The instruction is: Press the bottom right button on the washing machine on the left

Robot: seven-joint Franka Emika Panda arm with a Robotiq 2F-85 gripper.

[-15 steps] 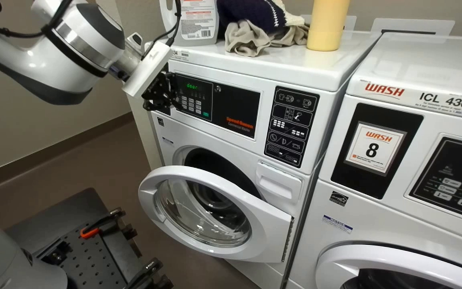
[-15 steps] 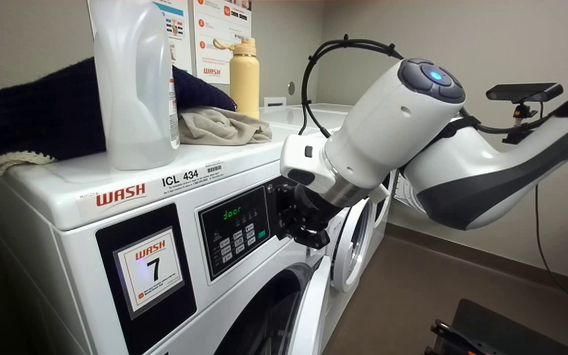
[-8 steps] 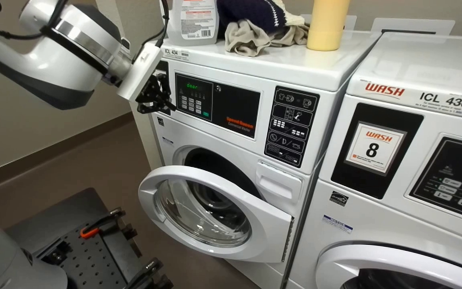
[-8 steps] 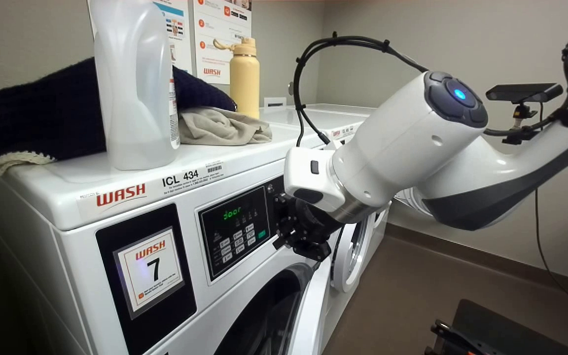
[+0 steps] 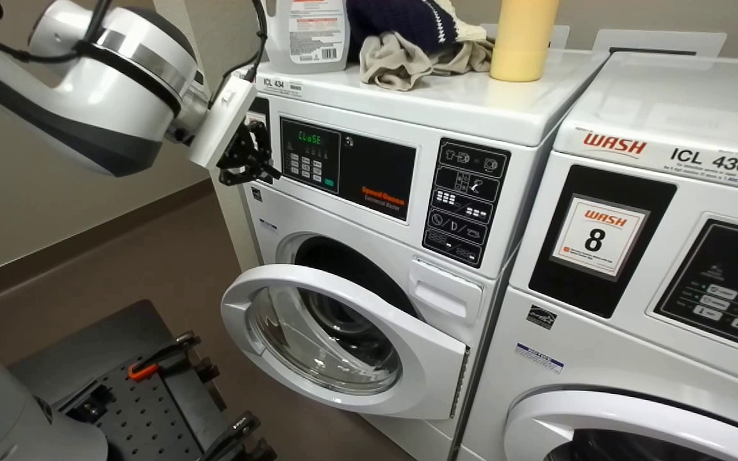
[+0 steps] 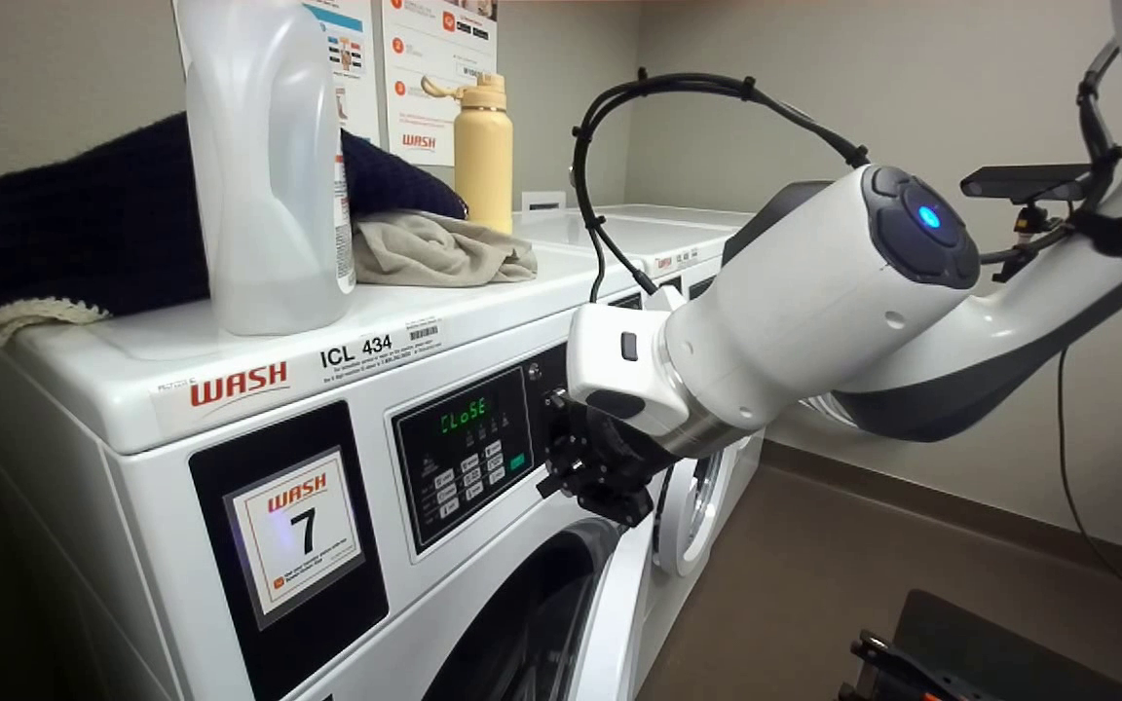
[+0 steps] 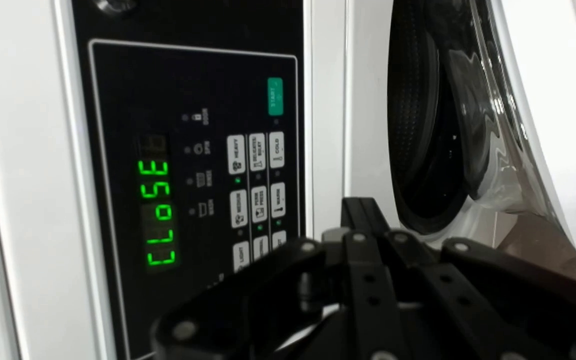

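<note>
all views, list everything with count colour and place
washer 7: 1, white, leftmost, door open
washer 8: 1, white, beside it
display: 1, green "CLOSE", washer 7
keypad: 1, white on black, below display
start button: 1, green, keypad's bottom right
jug: 1, whitish, on washer 7
cloths: at least 2, navy and beige, on washer 7
bottle: 1, yellow, on washer 7
posters: at least 2, white, on wall
camera: 1, black, behind arm cable
platform: 1, dark, below arm
arm: 1, white and grey, before washer 7
gripper: 1, black, before washer 7
</note>
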